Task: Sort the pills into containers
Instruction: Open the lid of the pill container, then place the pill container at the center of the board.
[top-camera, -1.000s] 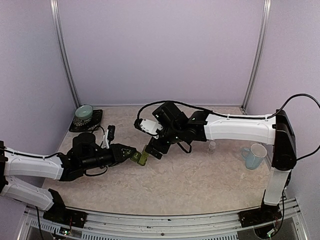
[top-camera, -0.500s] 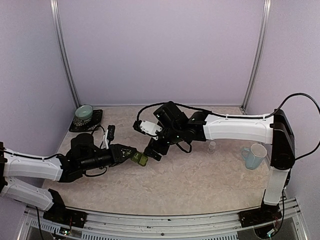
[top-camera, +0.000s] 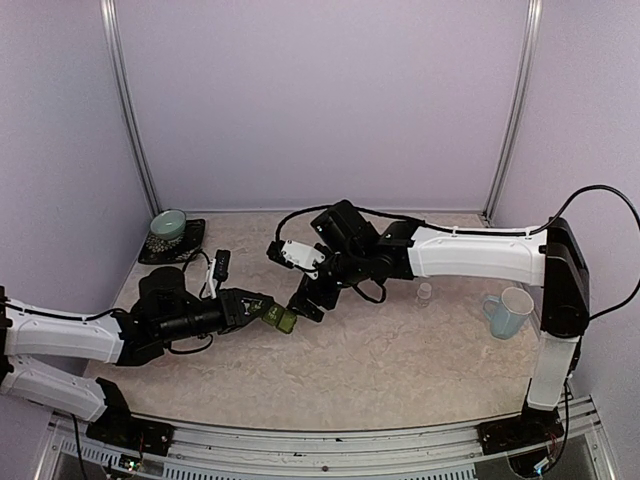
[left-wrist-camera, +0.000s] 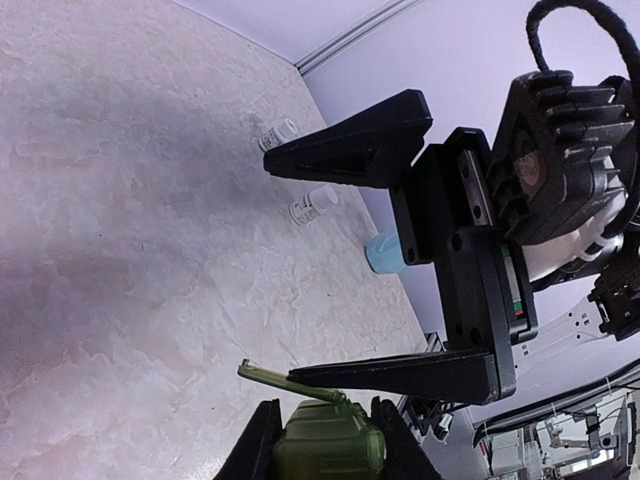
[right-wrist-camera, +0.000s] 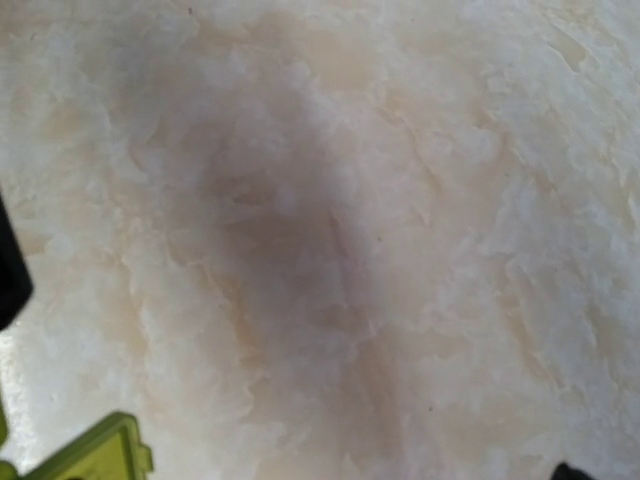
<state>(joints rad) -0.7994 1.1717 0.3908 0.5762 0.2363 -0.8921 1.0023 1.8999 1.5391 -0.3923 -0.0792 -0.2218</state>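
The left hand (top-camera: 262, 311) is closed narrow on the containers (top-camera: 281, 319), gripping the dark green strip by one end just left of the surface's (top-camera: 400, 370) centre, one lid (left-wrist-camera: 290, 381) ajar. The right hand (top-camera: 308, 300) gapes wide just beside it, holding nothing. Labels on the small bottles (left-wrist-camera: 312, 205) are too small to read.

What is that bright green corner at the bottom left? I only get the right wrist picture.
Observer: It is a green pill container, gripped by the left end effector.
Operator: Is it closed?
Observer: No. The left wrist view shows one lid lifted.
Operator: And my own end effector?
Observer: The right end effector hangs just beyond the container, jaws wide open, holding nothing.
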